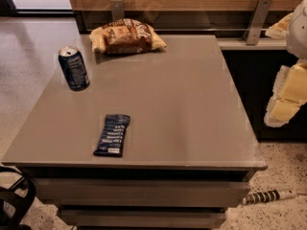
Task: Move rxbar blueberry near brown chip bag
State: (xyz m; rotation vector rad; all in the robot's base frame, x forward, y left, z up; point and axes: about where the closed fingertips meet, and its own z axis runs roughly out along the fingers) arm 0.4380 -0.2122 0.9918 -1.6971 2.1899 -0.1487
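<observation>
The rxbar blueberry (112, 135) lies flat near the front left of the grey table (192, 104), its dark blue wrapper with rows of white text running front to back. The brown chip bag (127, 36) lies at the table's far edge, left of centre, puffy with pale ends. My gripper (288, 97) hangs at the right edge of the view, beyond the table's right side and well away from the bar and the bag, holding nothing that I can see.
An upright blue soda can (74, 68) stands near the table's left edge, between the bar and the bag. A wall rail with metal brackets (258, 18) runs behind. A power strip (268, 195) lies on the floor at the front right.
</observation>
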